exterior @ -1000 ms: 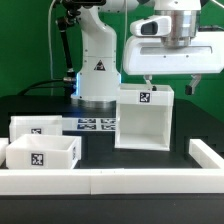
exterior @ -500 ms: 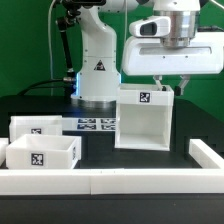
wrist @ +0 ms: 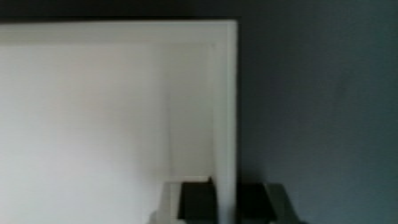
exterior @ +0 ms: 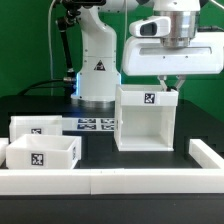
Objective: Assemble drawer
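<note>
The hand [exterior: 168,88] has just closed, pinching the upper wall of the housing [exterior: 147,122] directly beneath it. Moving the housing looks next.

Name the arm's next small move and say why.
Probably a slight lift or gentle slide of the housing, to test the grip before carrying it anywhere. The gripper is shut on the housing's top wall edge, and the wrist view shows a finger on each side of that thin wall. The front tray and back tray lie apart at the exterior view's left.
</note>
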{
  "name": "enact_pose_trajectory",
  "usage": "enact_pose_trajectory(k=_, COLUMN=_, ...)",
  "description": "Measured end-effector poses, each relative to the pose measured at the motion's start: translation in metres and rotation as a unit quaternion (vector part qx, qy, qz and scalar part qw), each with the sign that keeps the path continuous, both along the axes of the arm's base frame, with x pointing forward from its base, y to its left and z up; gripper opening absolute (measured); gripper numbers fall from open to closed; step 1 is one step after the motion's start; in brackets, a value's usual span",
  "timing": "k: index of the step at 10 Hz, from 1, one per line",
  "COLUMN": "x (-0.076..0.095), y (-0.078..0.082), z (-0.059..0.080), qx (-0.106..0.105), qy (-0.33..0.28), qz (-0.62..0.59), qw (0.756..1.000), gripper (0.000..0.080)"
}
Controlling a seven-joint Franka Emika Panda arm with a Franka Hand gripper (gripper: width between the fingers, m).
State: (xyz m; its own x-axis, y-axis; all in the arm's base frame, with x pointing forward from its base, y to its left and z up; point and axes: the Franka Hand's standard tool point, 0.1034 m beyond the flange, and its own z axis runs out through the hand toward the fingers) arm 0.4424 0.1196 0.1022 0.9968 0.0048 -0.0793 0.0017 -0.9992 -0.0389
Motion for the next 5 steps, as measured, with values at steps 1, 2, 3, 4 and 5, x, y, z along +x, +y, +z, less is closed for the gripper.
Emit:
enact_pose_trajectory(k=1, x=0.0, y=0.0, z=0.0, qx=0.0, qy=0.0, qz=0.0, qw=1.0, gripper=0.0037)
enact_pose_trajectory(k=2, x=0.0, y=0.0, z=0.0, qx=0.0, qy=0.0, qz=0.0, qw=1.0, gripper=0.0037)
enact_pose_trajectory(k=3, x=0.002, y=0.0, z=0.0, qx=0.001, qy=0.0, qz=0.004, qw=1.0, gripper=0.0037)
enact_pose_trajectory(k=4, x=0.015, y=-0.002, z=0.0, qx=0.005, qy=-0.005, qz=0.011, qw=1.0, gripper=0.0037)
enact_pose_trajectory(k=5, x=0.032, y=-0.003, z=0.0, qx=0.008, qy=-0.012, qz=0.016, qw=1.0, gripper=0.0038)
